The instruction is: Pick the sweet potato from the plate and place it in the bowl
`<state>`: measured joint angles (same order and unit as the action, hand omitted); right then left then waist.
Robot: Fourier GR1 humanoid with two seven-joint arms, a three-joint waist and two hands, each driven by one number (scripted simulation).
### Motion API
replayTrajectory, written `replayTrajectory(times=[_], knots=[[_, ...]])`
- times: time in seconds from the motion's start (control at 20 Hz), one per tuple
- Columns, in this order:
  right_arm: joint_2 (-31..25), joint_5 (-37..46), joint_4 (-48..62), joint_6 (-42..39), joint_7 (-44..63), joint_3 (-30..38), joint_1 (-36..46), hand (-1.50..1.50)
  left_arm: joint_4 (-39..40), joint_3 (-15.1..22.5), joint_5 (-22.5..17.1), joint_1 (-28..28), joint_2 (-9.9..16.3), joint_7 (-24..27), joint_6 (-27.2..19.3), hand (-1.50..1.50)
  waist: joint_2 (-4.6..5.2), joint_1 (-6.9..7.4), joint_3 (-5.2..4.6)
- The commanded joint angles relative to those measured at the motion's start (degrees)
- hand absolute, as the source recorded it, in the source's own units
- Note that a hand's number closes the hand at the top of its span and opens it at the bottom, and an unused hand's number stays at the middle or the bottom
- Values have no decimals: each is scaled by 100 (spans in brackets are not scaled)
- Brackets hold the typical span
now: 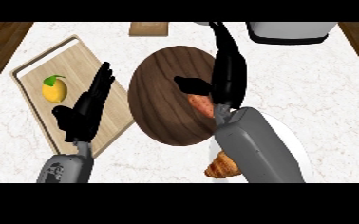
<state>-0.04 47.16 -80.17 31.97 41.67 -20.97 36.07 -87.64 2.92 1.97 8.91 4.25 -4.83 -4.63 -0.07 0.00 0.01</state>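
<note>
At the far left a wooden cutting board (49, 71) lies angled on the white marble surface (147, 163), its raised rim near the surface's left edge, with a lemon (55, 89) on it. The left hand (84, 110) rests over the board's right part, fingers straight and spread. Just right of the board sits the dark wooden bowl (165, 90); only a narrow strip of marble separates them. The right hand (223, 78) reaches over the bowl's right rim, thumb and fingers apart, the sweet potato (202, 104) lying loose in the bowl's right side. Farther right, the white plate (294, 144) holds a croissant (223, 166), mostly under the forearm.
</note>
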Motion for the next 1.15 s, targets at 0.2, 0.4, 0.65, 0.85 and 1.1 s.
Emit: replayTrajectory(times=[0.2, 0.4, 0.65, 0.85, 1.1], knots=[[-187, -473, -1801, -310, 291, 306, -914, -150, -212, 74, 51, -340, -13, 103, 78, 0, -9, -23, 0], [-149, -891, -2578, -150, -21, 199, -1750, -150, 209, -37, 116, 141, -109, 40, -78, 0, 2, -51, 1], [-586, -1547, -3833, -601, -478, 113, -2825, -150, -78, -37, 89, -201, -14, 162, 75, 0, -3, -47, 1], [-636, -1974, -3754, -733, -1089, 240, -3121, -150, -32, 204, 298, -490, -224, 345, -16, 0, 4, -13, 0], [-455, -2042, -3538, -792, -1618, 220, -3540, -150, 99, 28, 270, 8, -293, 46, -110, 0, 5, -10, 0]])
